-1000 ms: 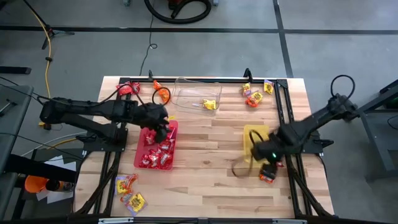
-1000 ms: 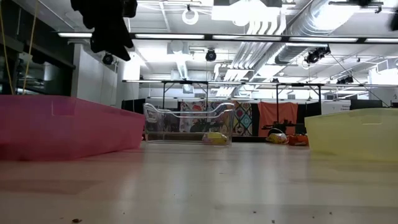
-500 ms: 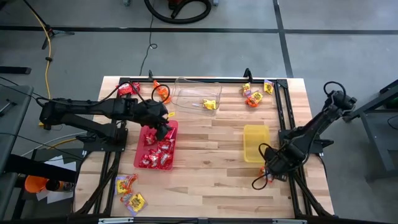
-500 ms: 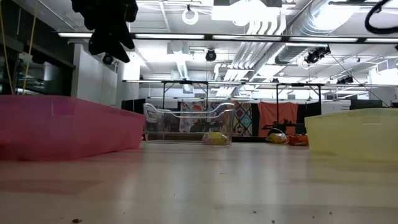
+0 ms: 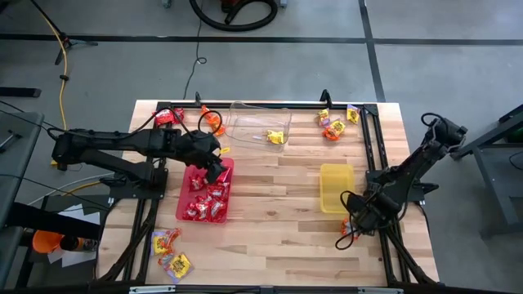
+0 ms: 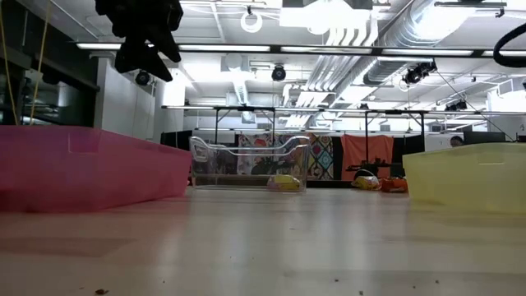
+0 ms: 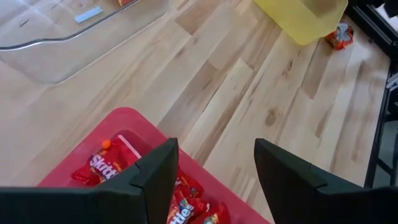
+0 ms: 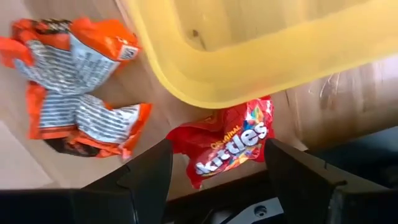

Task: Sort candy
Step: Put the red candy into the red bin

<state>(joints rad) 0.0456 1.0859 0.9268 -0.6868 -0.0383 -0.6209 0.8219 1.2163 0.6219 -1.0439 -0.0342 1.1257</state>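
Seen from above, the left hand [image 5: 214, 166] hovers with fingers spread and empty over the 12 o'clock end of the red tray [image 5: 226, 189], which lies left of centre on the wooden surface [image 5: 278, 220] and holds a heap of red Skittles packets [image 5: 204, 202]. The right hand [image 8: 214, 163], also spread and gripping nothing, sits low at the surface's 4 o'clock edge, just beyond the yellow tray [image 5: 336, 187]; its wrist camera shows a red Skittles packet [image 8: 229, 142] between the fingers, partly tucked under the tray's rim, with an orange packet [image 8: 78, 84] just beside it. A clear tray [image 5: 245, 122] at 12 o'clock holds one yellow packet [image 5: 275, 137]. More candy lies loose: red and orange packets [image 5: 211, 122] at 11 o'clock, yellow and orange packets [image 5: 333, 124] at 1 o'clock, and yellow and orange packets [image 5: 170, 252] near the 7 o'clock corner.
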